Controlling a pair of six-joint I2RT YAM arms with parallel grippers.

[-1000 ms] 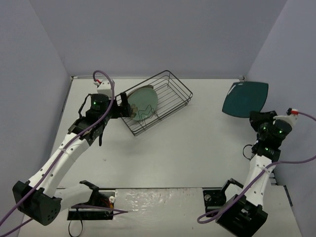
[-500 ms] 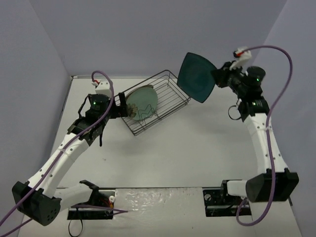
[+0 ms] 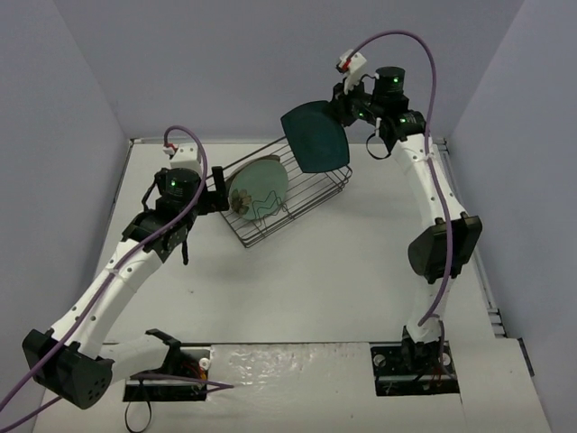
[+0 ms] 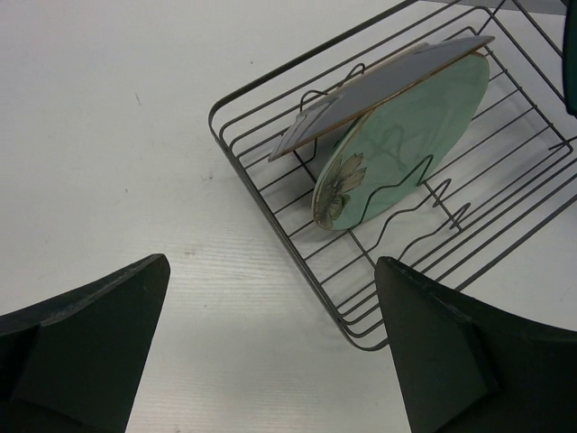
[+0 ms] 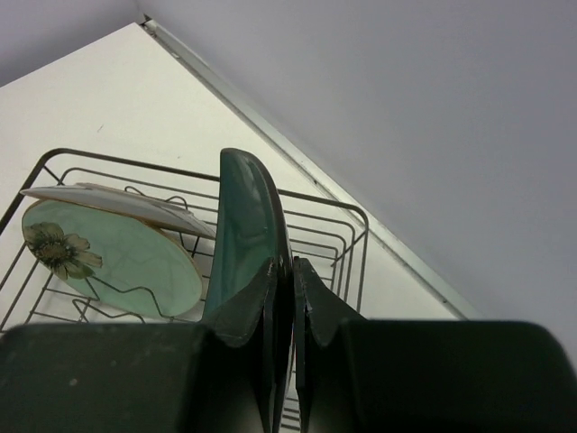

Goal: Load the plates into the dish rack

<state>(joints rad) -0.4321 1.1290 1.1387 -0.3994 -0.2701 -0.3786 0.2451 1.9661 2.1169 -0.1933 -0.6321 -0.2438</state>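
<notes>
The black wire dish rack (image 3: 326,189) stands at the back middle of the table. In it the mint-green plate (image 3: 259,188) stands on edge against a wavy divider, with the grey plate (image 4: 379,90) leaning behind it. My right gripper (image 3: 347,106) is shut on the rim of the dark teal rounded-square plate (image 3: 315,135) and holds it on edge above the rack's right part; in the right wrist view the teal plate (image 5: 245,225) sits pinched between the fingers. My left gripper (image 3: 219,191) is open and empty at the rack's left end, just outside the rack's corner (image 4: 361,334).
The rack sits askew, near the back wall. A raised rim (image 3: 487,271) runs along the table's right side. Bare white table (image 3: 325,280) lies between the rack and the arm bases.
</notes>
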